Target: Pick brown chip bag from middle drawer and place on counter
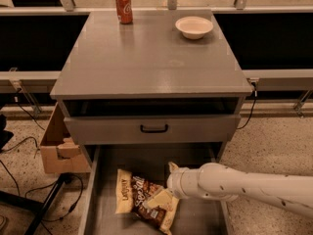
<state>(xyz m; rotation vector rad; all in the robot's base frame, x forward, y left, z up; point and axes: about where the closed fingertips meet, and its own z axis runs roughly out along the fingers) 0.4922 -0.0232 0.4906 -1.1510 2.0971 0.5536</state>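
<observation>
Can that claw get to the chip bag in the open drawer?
Probably yes: the middle drawer stands open, nothing covers the brown chip bag, and the claw sits right at it.

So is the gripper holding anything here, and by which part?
No, nothing. The gripper sits low in the middle drawer at the right end of the brown chip bag; the bag lies on the drawer floor, and no grip shows.

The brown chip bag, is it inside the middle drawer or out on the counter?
Inside: the brown chip bag lies on the floor of the open middle drawer, with the end effector over its right half.
</observation>
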